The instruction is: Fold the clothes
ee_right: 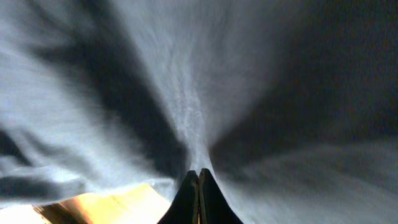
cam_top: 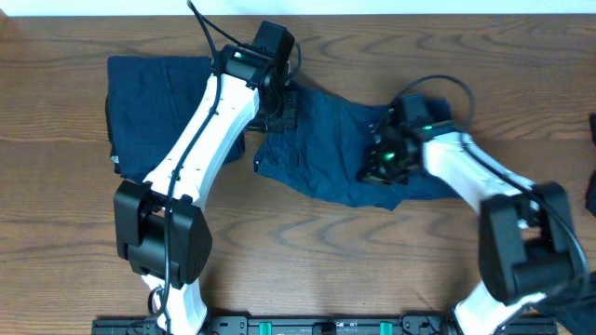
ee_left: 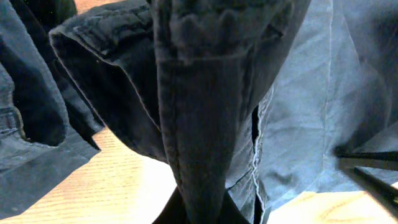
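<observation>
A dark navy garment of the clothes [cam_top: 321, 158] lies rumpled mid-table. My left gripper [cam_top: 279, 110] is shut on its upper left edge. In the left wrist view a thick stitched seam [ee_left: 199, 143] runs down into the gripper [ee_left: 202, 210], with the cloth lifted off the wood. My right gripper [cam_top: 386, 160] is at the garment's right part. In the right wrist view its fingers [ee_right: 199, 177] are pressed together on a pinched ridge of blue cloth [ee_right: 186, 106]. A second navy piece [cam_top: 149, 102] lies flat at the back left, partly under the left arm.
Brown wooden table [cam_top: 74, 205] all around. The left arm's white link [cam_top: 200, 140] crosses over the back-left garment. Both arm bases stand at the front edge, left base [cam_top: 158, 233] and right base [cam_top: 526, 242]. A dark object [cam_top: 590, 195] sits at the right edge.
</observation>
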Controlling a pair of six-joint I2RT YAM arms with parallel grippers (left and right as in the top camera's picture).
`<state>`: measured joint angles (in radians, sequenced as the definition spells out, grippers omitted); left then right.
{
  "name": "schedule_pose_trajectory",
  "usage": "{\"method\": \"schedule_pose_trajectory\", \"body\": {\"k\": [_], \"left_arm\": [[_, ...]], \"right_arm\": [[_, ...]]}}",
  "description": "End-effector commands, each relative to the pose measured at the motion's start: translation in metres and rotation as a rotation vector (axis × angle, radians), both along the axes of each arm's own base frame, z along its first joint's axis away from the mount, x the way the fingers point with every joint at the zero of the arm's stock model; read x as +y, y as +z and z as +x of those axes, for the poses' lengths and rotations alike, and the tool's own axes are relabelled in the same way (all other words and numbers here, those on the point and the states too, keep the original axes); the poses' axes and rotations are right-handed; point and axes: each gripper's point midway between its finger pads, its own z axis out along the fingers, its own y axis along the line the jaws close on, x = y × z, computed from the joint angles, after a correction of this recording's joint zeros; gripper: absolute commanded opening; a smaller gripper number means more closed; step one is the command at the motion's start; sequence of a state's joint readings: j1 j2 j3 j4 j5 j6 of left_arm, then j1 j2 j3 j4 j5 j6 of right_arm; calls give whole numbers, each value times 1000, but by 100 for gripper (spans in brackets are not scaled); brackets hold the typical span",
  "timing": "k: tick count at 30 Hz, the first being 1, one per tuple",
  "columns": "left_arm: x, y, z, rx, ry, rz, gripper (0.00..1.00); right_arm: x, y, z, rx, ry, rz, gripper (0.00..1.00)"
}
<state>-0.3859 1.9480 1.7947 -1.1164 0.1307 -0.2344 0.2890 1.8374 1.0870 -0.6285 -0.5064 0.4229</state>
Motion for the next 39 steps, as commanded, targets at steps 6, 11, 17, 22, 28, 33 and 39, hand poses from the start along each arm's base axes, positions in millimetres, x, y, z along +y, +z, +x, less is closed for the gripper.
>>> {"method": "schedule_pose_trajectory", "body": {"k": [6,11,17,22,28,33,39], "left_arm": [[4,23,0,-46,-11,-2,6],[7,27,-7,-19,-27,13,6],[9,36,-9,-21,-36,15,6],[14,51,-11,-19,-26,15,6],[13,54,-10,-25,-27,8,6],[11,55,-9,-29,-29,-1,6],[-1,57,-10,-22,-44,-69,6]], "right_arm": [[45,-57,-36,170,55,3,1],[57,-59,-42,218,55,54,1],[74,-1,0,69,109,200,1],[66,41,43,-105,96,215,1],[55,23,59,-170,45,63,1],[76,-2,49,-169,83,39,1],[111,-36,43,-186,140,41,1]]}}
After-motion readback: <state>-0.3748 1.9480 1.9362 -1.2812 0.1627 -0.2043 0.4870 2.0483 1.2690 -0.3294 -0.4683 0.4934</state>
